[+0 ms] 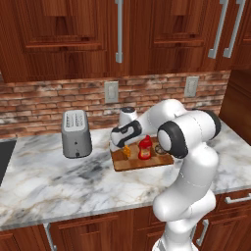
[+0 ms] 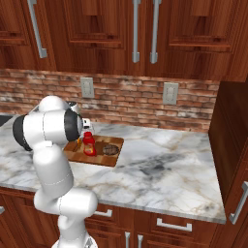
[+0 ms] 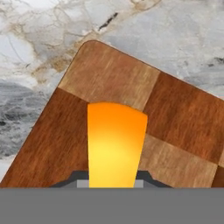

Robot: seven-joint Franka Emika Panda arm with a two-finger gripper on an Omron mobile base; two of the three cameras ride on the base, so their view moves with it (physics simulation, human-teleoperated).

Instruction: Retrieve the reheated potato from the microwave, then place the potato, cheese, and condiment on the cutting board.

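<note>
The arm is bent low over the marble bench (image 1: 59, 181), its hand reaching down at the far left corner of the cutting board (image 1: 139, 162). The fingers (image 3: 114, 181) are clenched on the cheese (image 3: 116, 144); looking along the hand, the orange-yellow wedge stands up between the two dark tips and nearly hides them, with the checkered wood of the board right behind it. From the left side the cheese (image 1: 127, 151) shows as a small orange piece just under the dark wrist, over the board's left end; whether it rests on the wood or hangs a little above it I cannot tell.

The condiment (image 1: 145, 148), a squat red bottle with a pale label, stands upright on the board just beside the cheese, towards the middle. The potato (image 2: 111, 149) lies on the board too, at the end away from the cheese, a small mottled brown lump close to the bottle but apart from it. From the right the bottle (image 2: 88, 144) sits between the arm's big white shoulder and the potato.

A silver toaster (image 1: 76, 133) stands on the bench to the left of the board, well apart from it. Behind runs a brick wall (image 1: 39, 103) with two pale outlets (image 1: 111, 91), and dark wooden cabinets (image 1: 73, 34) hang above
</note>
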